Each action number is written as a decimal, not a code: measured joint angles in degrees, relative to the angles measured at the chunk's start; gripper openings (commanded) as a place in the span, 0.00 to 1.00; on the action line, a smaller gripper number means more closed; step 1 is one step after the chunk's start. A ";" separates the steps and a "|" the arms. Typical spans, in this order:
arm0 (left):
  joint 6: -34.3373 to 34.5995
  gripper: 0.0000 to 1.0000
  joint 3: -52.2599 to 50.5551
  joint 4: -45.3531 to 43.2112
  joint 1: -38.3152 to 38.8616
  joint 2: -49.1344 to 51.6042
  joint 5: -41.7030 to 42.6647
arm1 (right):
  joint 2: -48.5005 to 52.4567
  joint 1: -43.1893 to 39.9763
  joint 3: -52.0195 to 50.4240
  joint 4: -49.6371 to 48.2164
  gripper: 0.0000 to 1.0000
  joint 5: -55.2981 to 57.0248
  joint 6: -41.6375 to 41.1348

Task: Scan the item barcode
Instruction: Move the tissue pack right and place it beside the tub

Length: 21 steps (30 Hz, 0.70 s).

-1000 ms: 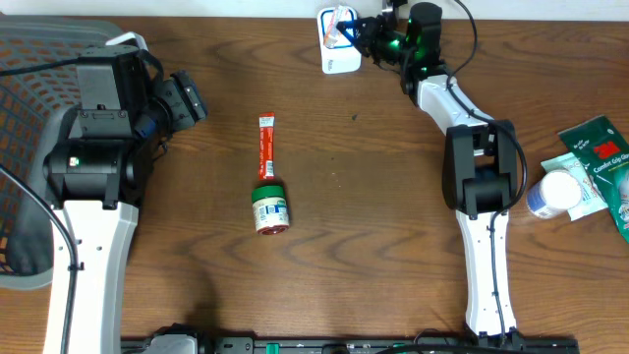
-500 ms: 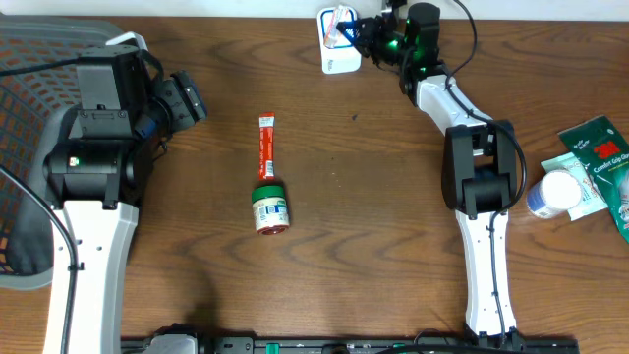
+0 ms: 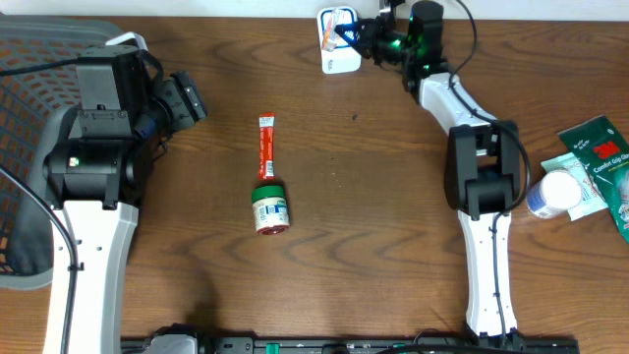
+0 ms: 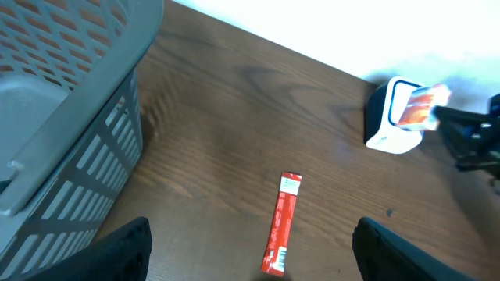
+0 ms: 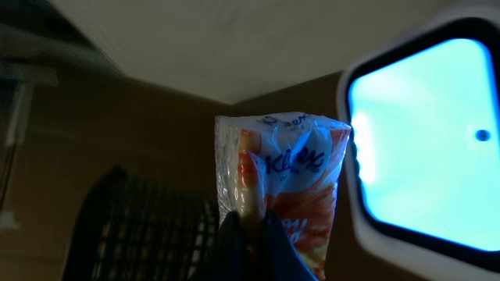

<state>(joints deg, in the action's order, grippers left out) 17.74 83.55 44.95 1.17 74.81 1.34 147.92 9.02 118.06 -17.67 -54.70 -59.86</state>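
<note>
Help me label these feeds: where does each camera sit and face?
Overhead: above the table, looking down; left gripper and right gripper show.
Left wrist: on the left arm, facing across the table toward the scanner; its open fingers show.
Right wrist: on the right arm, facing the scanner's window; its shut fingers pinch a packet.
Shared: overhead and left wrist both show the red sachet.

right fingers (image 3: 358, 32) clamped on packet (image 3: 339, 18) at scanner (image 3: 334, 63), far | left fingers (image 3: 190, 98) by basket (image 3: 29, 88), left | stick (image 3: 265, 147) just beyond jar (image 3: 269, 208), mid-worktop (image 3: 364, 226) | bottle (image 3: 550, 194), green packs (image 3: 601, 149), right edge
</note>
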 measured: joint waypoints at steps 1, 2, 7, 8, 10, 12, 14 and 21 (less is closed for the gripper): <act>0.00 0.82 0.00 0.02 0.00 0.00 0.00 | -1.44 -0.24 0.00 0.87 0.01 -1.46 0.39; 0.00 0.82 0.00 0.02 0.00 0.00 0.00 | -3.08 -0.44 0.00 2.14 0.01 -2.71 0.94; 0.00 0.82 0.00 0.07 0.00 0.00 0.00 | -16.04 -1.14 0.35 24.00 0.01 -4.15 8.68; 0.00 0.82 0.00 -0.02 0.00 0.00 0.00 | -18.93 -1.18 0.44 30.27 0.01 -3.39 11.34; 0.00 0.82 0.00 0.02 0.00 0.00 0.00 | -25.09 -1.22 0.79 43.91 0.02 0.55 17.99; 0.00 0.82 0.00 0.07 0.00 0.00 0.02 | -30.18 -0.92 1.03 54.86 0.03 6.45 24.22; 0.02 0.82 0.00 0.04 0.00 0.00 0.00 | -35.32 -0.35 1.11 65.99 0.04 14.67 30.36; 0.00 0.82 0.00 0.00 0.00 0.00 0.00 | -46.80 1.84 1.31 94.88 0.01 41.35 41.03</act>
<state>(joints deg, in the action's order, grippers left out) 17.74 83.55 44.95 1.17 74.81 1.34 101.12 10.85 119.37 77.21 -13.34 -18.83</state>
